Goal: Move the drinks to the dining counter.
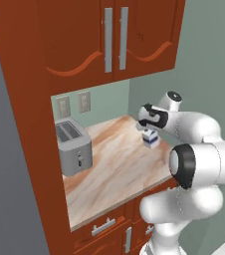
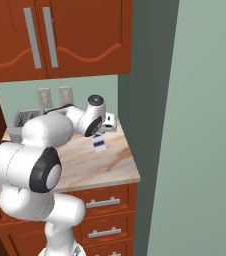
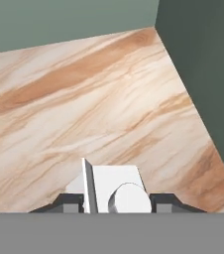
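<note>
Hand view: white gable-top carton seen from above, its ridge and round cap between the 2 dark finger tips, 1 on each side and touching it
Gripper state: gripper clamped on the carton, jaws pressed against its 2 sides
Carton position: white-and-blue carton directly under the hand, near the back right corner of the narrow counter; in the right base view the carton appears tilted and at or just above the marbled top; whether its base rests on the surface cannot be told
Counter: narrow marbled counter, beige with brown veining, red-brown drawers below with grey handles
Toaster: grey toaster at the left side of the same counter, well apart from the carton
Wall: 2 outlet plates on the green back wall above the toaster
Cabinets: red-brown upper cabinets with 2 vertical grey handles above the counter
Arm: reaches forward from the base over the counter, hand pointing downward
</note>
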